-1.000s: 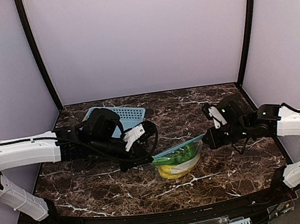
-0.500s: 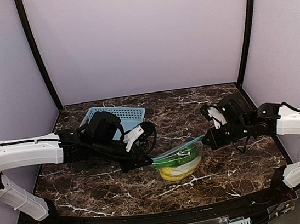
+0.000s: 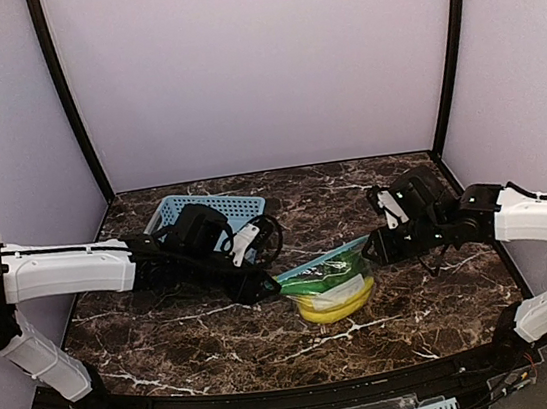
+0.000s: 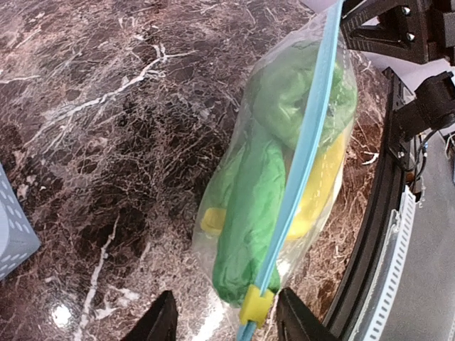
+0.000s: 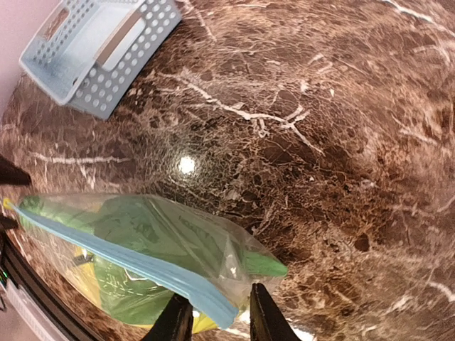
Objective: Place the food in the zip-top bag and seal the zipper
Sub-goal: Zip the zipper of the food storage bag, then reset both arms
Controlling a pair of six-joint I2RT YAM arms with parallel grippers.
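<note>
zip-top bag lies on table, centre toward near edge; banana and green pieces inside. Left fingers parted astride zipper end by yellow slider, clamping nothing. Right fingers parted astride other end, nothing held. Film likely thin, slippery, saggy under load; pinch stiffer zipper strip.

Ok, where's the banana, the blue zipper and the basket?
banana [image 3: 336, 309]: top view, on the middle of its yellow curve.
zipper [image 4: 303, 145]: left wrist view, halfway along the light-blue strip.
basket [image 5: 128, 67]: right wrist view, on its side wall with the holes.
</note>
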